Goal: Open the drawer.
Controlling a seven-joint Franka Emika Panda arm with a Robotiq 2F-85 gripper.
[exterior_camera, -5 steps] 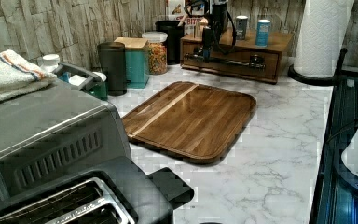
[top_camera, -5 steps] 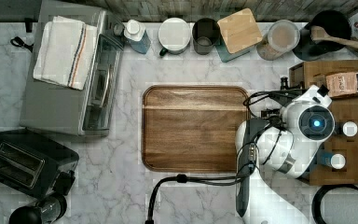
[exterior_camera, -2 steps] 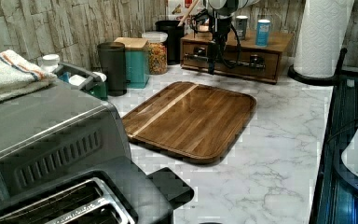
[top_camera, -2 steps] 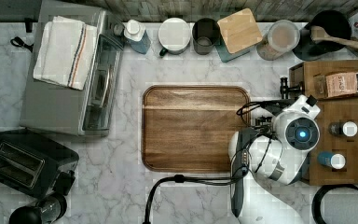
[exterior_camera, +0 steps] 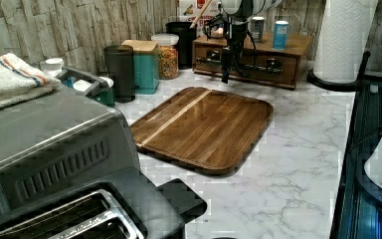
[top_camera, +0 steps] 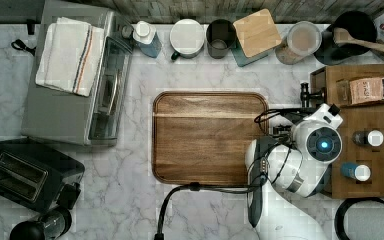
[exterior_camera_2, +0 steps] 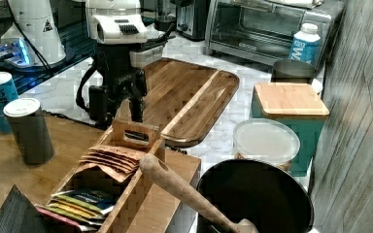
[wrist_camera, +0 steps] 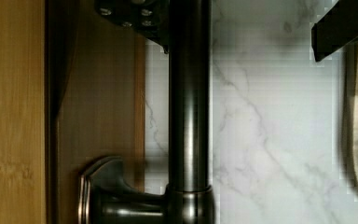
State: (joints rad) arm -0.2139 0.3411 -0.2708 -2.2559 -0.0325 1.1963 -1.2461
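Items, taken across the top view from its left.

1. Toaster, oven with towel on top: at the top view's left on the counter. They play no part in your task.
2. Board: flat at mid-counter, just beside the cabinet front. Nothing lies on it.
3. Gripper: a second ago you had the wrist a little higher. It has since shifted toward the top view's left and dropped in front of the drawer face. The fingers are spread. In the wrist view the handle runs between them, close to one finger, and nothing is pinched yet.
4. Drawer: in the cabinet at the top view's right. It looks closed in the left view, its face flush with the frame.

Reading: your approach appears complete and the pull has not begun. Next you likely need to close on the bar, then draw straight out toward the board. Note that the board's edge sits close in the pull path, and a grip near the post may skew the drawer.
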